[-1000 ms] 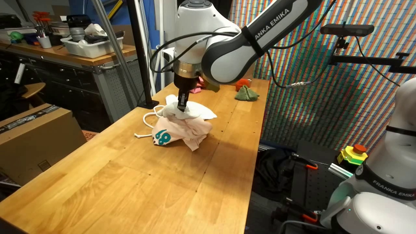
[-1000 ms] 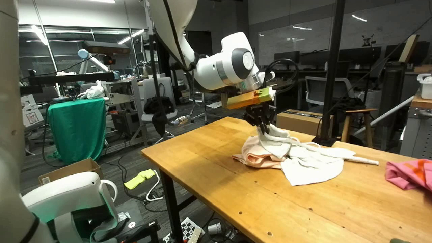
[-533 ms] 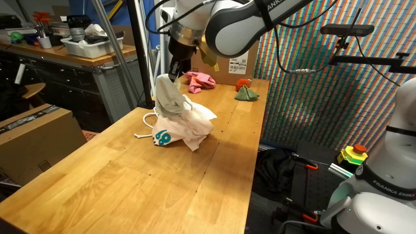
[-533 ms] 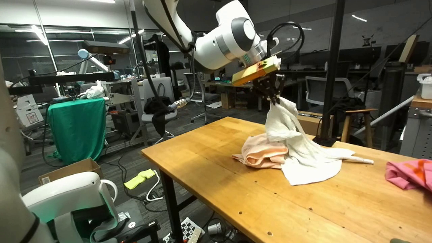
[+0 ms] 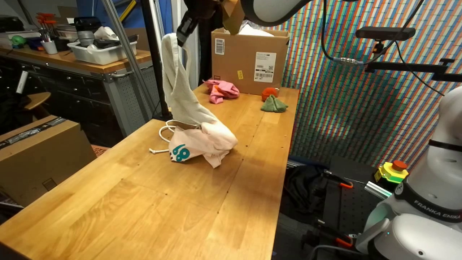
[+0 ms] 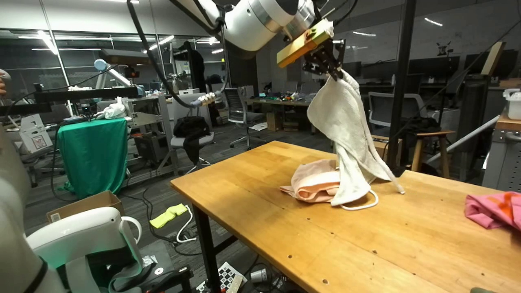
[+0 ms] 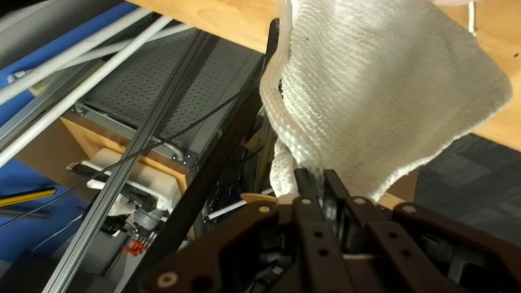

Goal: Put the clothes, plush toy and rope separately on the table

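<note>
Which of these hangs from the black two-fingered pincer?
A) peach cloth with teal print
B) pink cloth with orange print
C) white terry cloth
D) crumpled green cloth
C: in both exterior views the white terry cloth drapes down from the black two-fingered pincer, while the peach cloth with teal print lies on the wooden table.

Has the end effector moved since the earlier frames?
Yes, upward: in both exterior views the end effector has risen higher above the table, pulling the white cloth up.
</note>
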